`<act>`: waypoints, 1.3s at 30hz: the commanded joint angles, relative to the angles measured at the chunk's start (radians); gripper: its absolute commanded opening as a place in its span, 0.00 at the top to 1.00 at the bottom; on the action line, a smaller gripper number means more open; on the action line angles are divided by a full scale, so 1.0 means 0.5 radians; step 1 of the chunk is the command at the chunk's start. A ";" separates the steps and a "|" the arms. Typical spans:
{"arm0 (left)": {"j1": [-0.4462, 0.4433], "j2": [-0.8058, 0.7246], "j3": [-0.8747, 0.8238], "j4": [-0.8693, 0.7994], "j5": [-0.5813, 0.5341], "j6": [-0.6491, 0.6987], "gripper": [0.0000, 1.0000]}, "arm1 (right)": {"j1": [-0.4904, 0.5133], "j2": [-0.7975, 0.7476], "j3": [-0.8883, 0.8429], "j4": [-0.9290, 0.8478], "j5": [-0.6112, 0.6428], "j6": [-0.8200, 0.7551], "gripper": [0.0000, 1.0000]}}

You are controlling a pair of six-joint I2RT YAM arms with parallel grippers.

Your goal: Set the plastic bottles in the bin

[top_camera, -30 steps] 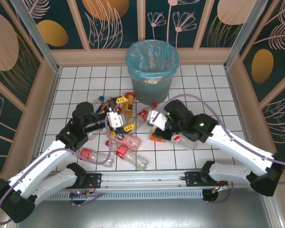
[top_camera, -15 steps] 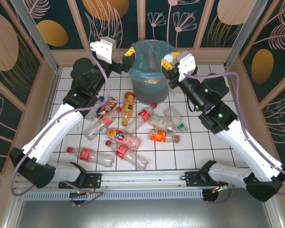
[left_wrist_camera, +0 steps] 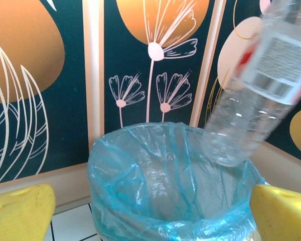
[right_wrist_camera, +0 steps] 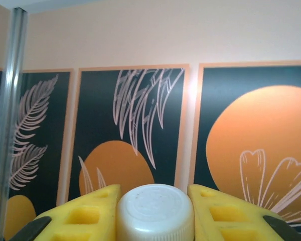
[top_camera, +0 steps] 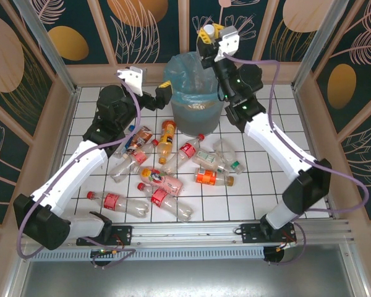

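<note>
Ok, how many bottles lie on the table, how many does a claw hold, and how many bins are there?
Bottles lying on the table: 10
Bottle held by the right claw: 1
Bin: 1
Total: 12

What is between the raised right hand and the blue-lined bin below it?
A clear bottle, clamped by its white cap in the right hand, hangs over the bin; the left wrist view shows it best.

bin [left_wrist_camera: 121, 150] mouth open, bottle [left_wrist_camera: 256, 95] overhead
</note>
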 commanded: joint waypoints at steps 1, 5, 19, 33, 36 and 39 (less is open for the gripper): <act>-0.007 -0.095 -0.054 0.148 0.021 0.066 0.01 | -0.120 0.161 0.103 0.093 -0.081 0.268 1.00; -0.004 -0.098 -0.044 0.117 -0.092 0.064 0.01 | -0.232 0.336 0.188 -0.034 -0.262 0.526 0.94; 0.001 -0.147 -0.069 0.127 -0.196 0.100 0.01 | -0.260 0.399 0.084 -0.059 -0.401 0.663 0.44; 0.002 -0.165 -0.078 0.134 -0.197 0.115 0.01 | -0.216 0.188 -0.047 -0.033 -0.418 0.660 0.39; 0.003 -0.159 -0.078 0.131 -0.193 0.119 0.01 | -0.194 0.172 -0.010 -0.142 -0.447 0.658 0.39; 0.003 -0.162 -0.075 0.128 -0.186 0.135 0.01 | -0.167 0.123 0.022 -0.322 -0.514 0.630 0.39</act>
